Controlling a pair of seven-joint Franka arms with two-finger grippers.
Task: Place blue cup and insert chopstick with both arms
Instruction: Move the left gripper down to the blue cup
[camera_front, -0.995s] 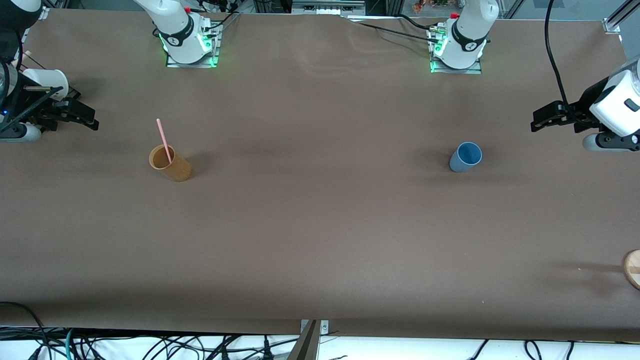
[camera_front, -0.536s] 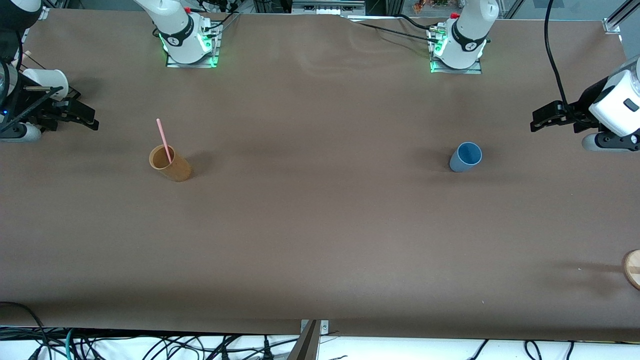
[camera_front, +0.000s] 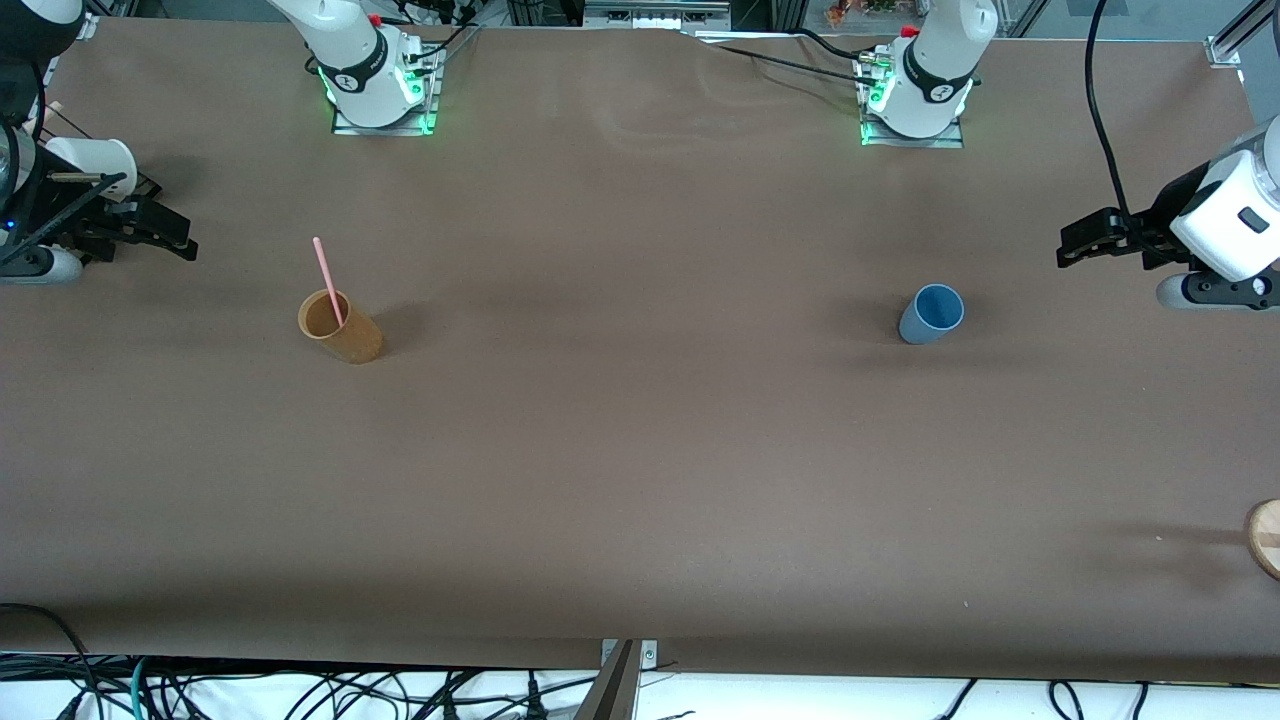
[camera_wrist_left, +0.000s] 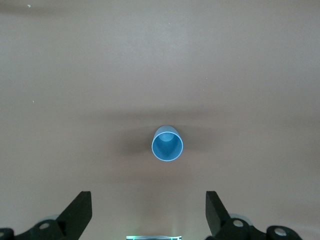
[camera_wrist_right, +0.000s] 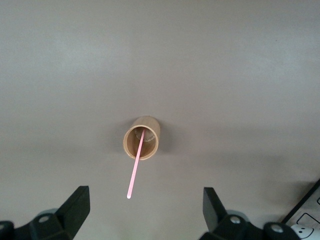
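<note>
The blue cup (camera_front: 931, 314) stands upright and empty toward the left arm's end of the table, also seen from above in the left wrist view (camera_wrist_left: 167, 143). The pink chopstick (camera_front: 327, 280) leans in a tan-orange cup (camera_front: 340, 327) toward the right arm's end, and both show in the right wrist view: chopstick (camera_wrist_right: 135, 170), tan cup (camera_wrist_right: 141, 137). My left gripper (camera_front: 1075, 245) (camera_wrist_left: 148, 200) hangs open over the table's end, apart from the blue cup. My right gripper (camera_front: 180, 243) (camera_wrist_right: 145, 194) hangs open over the other end, apart from the tan cup.
A round wooden piece (camera_front: 1265, 538) lies at the table's edge at the left arm's end, nearer to the front camera than the blue cup. Cables hang along the front edge. The brown table (camera_front: 640, 450) spreads wide between the two cups.
My left gripper has shifted slightly over its end of the table. The right arm, both cups and the chopstick have not moved.
</note>
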